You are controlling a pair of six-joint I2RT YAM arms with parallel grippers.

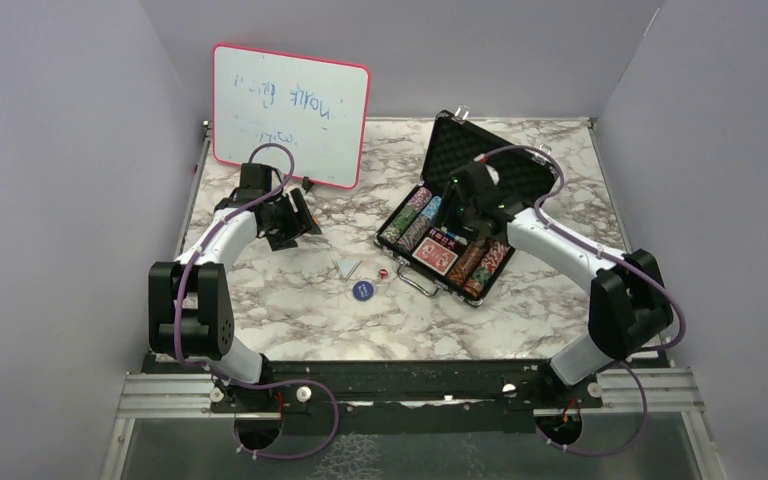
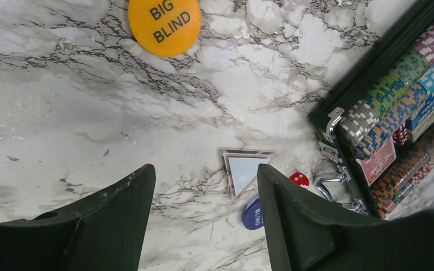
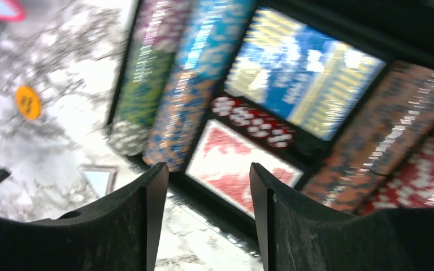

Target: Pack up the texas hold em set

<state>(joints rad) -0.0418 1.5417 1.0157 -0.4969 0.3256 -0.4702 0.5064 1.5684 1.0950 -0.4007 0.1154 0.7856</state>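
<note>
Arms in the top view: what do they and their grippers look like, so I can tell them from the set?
The left arm and right arm have white curved links, black joint housings and looping purple cables. The left gripper and right gripper each have two broad, dark, scuffed fingers.

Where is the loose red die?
Top view: the die lies on the table, left of the open case, between its handle and the blue button.
</note>
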